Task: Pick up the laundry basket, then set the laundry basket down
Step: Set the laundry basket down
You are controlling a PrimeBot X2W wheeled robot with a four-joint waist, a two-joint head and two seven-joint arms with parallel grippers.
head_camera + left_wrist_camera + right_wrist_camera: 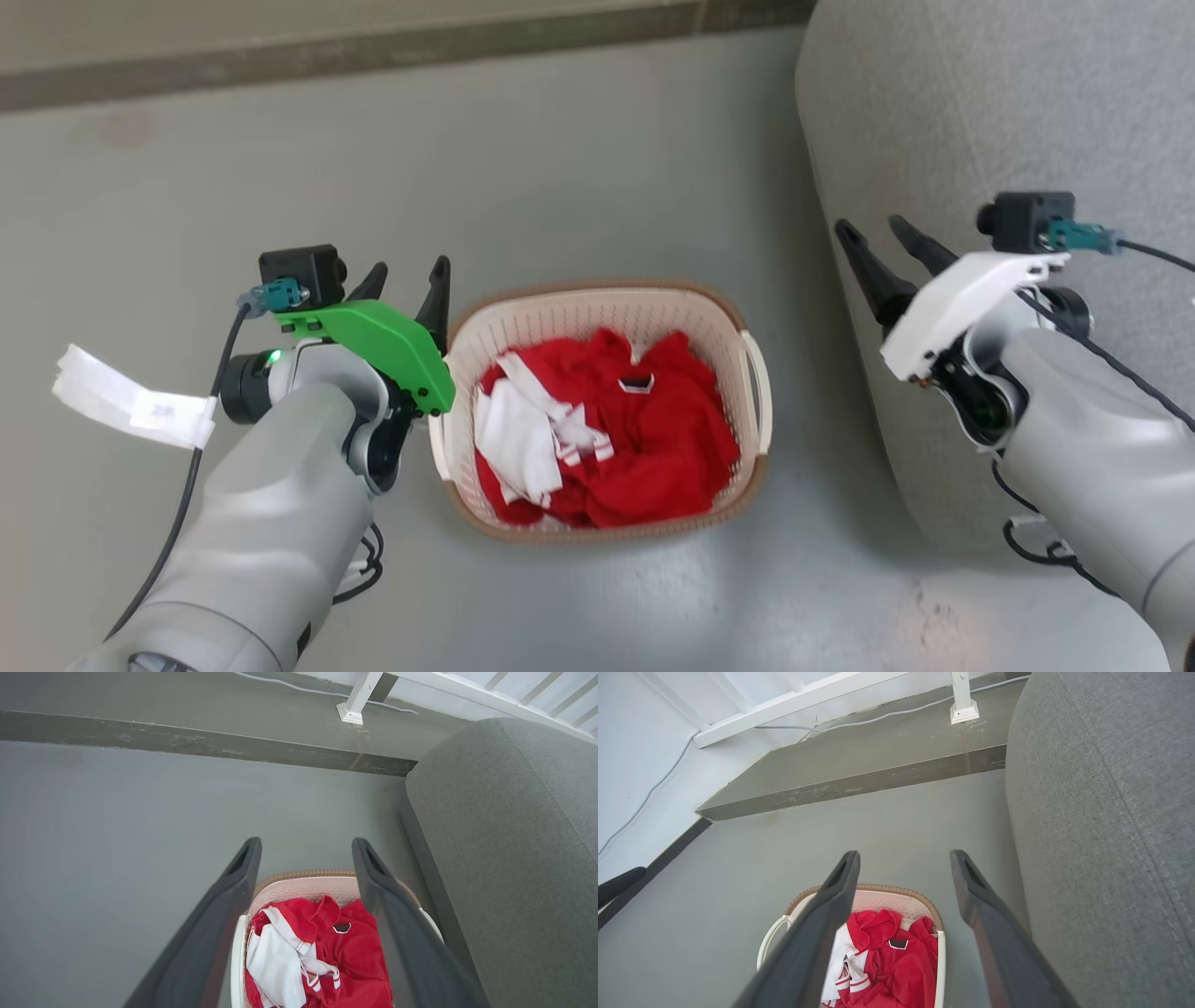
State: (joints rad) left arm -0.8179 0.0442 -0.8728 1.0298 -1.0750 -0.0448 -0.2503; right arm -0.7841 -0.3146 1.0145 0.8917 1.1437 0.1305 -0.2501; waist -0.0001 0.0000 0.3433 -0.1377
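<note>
Cream-white perforated plastic laundry basket (579, 322) w/ brown woven-look rim sits centre frame on the grey floor (560, 140) — inside, crumpled red & white garments (644, 448). At its left rim the left gripper (411, 268), fingers apart, nothing held; right gripper (868, 224) — also spread, empty — at frame right, seen against the grey fabric sofa (980, 112).

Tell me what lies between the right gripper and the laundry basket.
In the head view, a strip of bare grey floor and the grey sofa edge lie between the right gripper and the laundry basket.

Cream laundry basket (607, 313), brown-rimmed, upright on the floor, holding clothes.
</note>
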